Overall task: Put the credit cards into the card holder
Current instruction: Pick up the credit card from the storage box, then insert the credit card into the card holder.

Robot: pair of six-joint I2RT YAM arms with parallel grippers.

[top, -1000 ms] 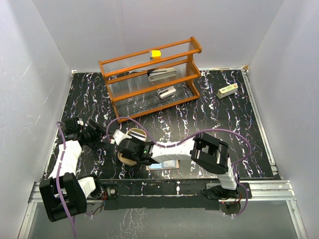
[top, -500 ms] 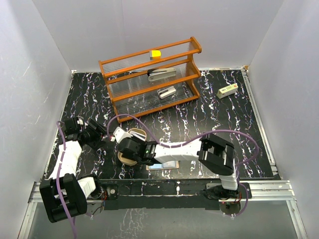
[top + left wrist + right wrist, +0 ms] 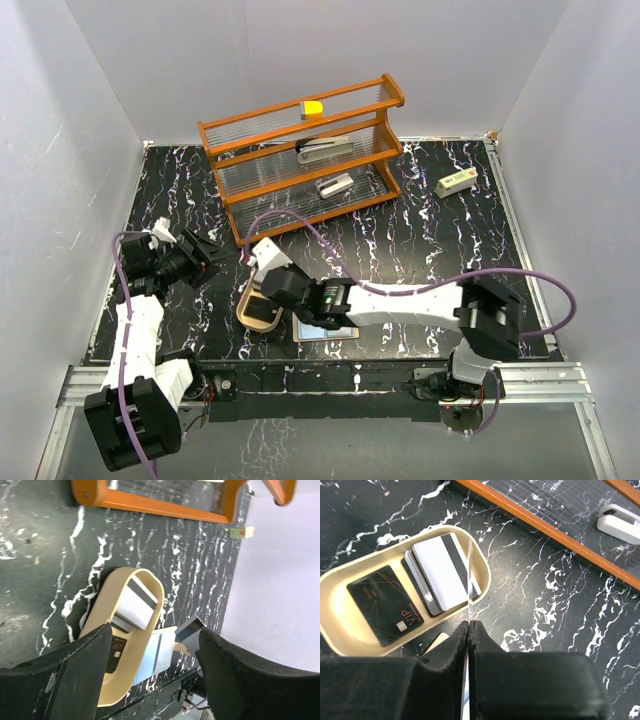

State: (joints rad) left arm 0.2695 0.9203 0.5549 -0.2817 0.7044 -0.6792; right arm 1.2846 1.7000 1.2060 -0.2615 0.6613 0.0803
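The tan oval card holder (image 3: 252,318) lies near the front left of the table. In the right wrist view its rim (image 3: 340,580) encloses a black VIP card (image 3: 385,605) and a stack of credit cards (image 3: 442,570) with a white, black-striped one on top. My right gripper (image 3: 469,624) is shut on a thin card (image 3: 469,580), seen edge-on above the holder's right rim; from above the gripper (image 3: 264,262) sits over the holder's far end. My left gripper (image 3: 205,252) is open and empty, left of the holder (image 3: 127,680).
A light blue striped card on a tan wallet (image 3: 325,333) lies just right of the holder. An orange rack (image 3: 230,200) with grey staplers (image 3: 325,150) and a yellow block (image 3: 313,108) stands at the back. A small white box (image 3: 455,183) lies at the back right.
My right gripper has risen and shifted toward the back over the holder with the card; its elbow swung right. My left gripper has risen slightly.
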